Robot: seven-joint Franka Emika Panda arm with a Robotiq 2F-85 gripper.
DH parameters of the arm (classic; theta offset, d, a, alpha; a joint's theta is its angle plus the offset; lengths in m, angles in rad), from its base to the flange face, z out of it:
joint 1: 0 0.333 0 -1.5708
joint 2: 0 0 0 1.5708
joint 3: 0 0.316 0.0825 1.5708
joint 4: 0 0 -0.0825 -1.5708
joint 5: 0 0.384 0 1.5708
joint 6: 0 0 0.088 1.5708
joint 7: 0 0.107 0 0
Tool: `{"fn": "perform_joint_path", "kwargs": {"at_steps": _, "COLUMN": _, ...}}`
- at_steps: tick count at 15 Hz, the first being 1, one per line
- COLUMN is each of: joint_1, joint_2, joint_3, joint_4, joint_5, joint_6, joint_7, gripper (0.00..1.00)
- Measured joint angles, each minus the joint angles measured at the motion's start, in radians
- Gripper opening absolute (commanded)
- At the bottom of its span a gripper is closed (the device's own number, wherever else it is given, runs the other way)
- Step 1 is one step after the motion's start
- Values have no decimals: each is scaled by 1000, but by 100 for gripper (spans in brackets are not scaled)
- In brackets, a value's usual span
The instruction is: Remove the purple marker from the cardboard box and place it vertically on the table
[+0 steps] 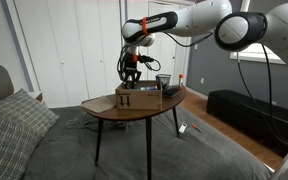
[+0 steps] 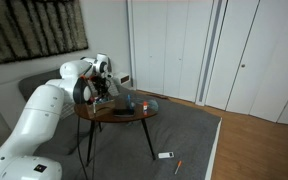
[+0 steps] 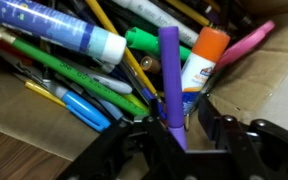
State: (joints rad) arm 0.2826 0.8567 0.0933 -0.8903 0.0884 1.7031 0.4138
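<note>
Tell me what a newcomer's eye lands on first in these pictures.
A big white robot arm hangs over a cardboard box on a small oval table. In the wrist view the box is crammed with bright pens and markers. A purple marker runs straight in between the fingers of the gripper, beside an orange-capped glue stick.

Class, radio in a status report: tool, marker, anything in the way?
Tool closing on marker. Marker over pens in box, not yet on table. Glue stick close beside it.
</note>
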Motion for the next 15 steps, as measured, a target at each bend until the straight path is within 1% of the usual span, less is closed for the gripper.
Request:
{"fn": "perform_joint_path", "kwargs": {"at_steps": 1, "joint_1": 0, "joint_2": 12, "joint_3": 0, "joint_4": 14, "joint_5": 1, "joint_6": -1, "joint_7": 0, "gripper": 44}}
{"fn": "perform_joint_path", "kwargs": {"at_steps": 2, "joint_1": 1, "joint_2": 23, "joint_3": 0, "joint_4": 28, "joint_5": 1, "joint_6": -4, "joint_7": 0, "gripper": 40}}
{"fn": "perform_joint_path", "kwargs": {"at_steps": 4, "joint_1": 3, "joint_2": 44, "joint_3": 0, "joint_4": 52, "joint_5": 1, "joint_6": -13, "joint_7": 0, "gripper": 16}}
{"fn": "perform_joint_path", "kwargs": {"at_steps": 5, "joint_1": 4, "joint_2": 53, "joint_3": 0, "joint_4": 63, "joint_5": 1, "joint_6": -19, "joint_7": 0, "gripper": 14}}
{"fn": "perform_joint_path", "kwargs": {"at_steps": 7, "joint_1": 4, "joint_2": 61, "joint_3": 0, "joint_4": 74, "joint_5": 1, "joint_6": -24, "joint_7": 1, "gripper": 0}}
{"fn": "perform_joint_path", "kwargs": {"at_steps": 9, "joint_1": 6, "joint_2": 61, "joint_3": 0, "joint_4": 83, "joint_5": 1, "joint_6": -24, "joint_7": 10, "gripper": 5}}
{"fn": "perform_joint_path", "kwargs": {"at_steps": 12, "joint_1": 8, "joint_2": 53, "joint_3": -1, "joint_4": 101, "joint_5": -2, "joint_6": -24, "joint_7": 26, "gripper": 5}}
{"fn": "perform_joint_path", "kwargs": {"at_steps": 15, "joint_1": 11, "joint_2": 20, "joint_3": -4, "joint_4": 107, "joint_5": -19, "joint_6": -23, "joint_7": 30, "gripper": 5}}
